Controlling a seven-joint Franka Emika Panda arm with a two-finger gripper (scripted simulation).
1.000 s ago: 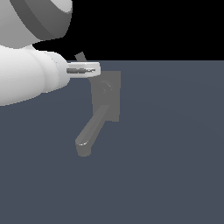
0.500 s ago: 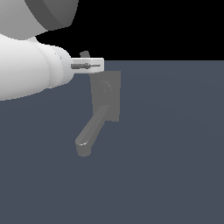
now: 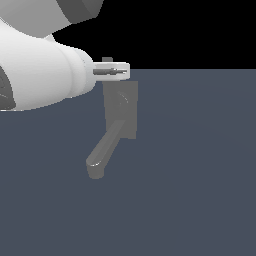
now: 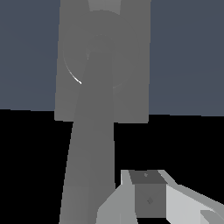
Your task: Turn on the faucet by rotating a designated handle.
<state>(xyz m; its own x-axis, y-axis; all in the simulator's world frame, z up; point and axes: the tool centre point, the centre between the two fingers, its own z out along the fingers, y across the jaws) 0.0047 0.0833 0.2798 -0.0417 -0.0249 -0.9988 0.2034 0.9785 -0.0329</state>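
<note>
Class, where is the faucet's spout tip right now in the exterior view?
The spout tip sits left of centre in the exterior view, angled down and left from the base plate, well below the hand.

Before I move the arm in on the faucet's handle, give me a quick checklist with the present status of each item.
1. Matte grey faucet in view, rectangular base plate flat on the surface: ok.
2. Thick tubular spout told apart from the lever: ok in the exterior view.
3. Thin flat handle bar located: cannot tell; no view shows it clearly.
4. Gripper touching the faucet: cannot tell; it sits at the plate's far edge.
5. Fingers open or shut: cannot tell; only one shows.
6. Wrist view centred on the round hub: ok.
</note>
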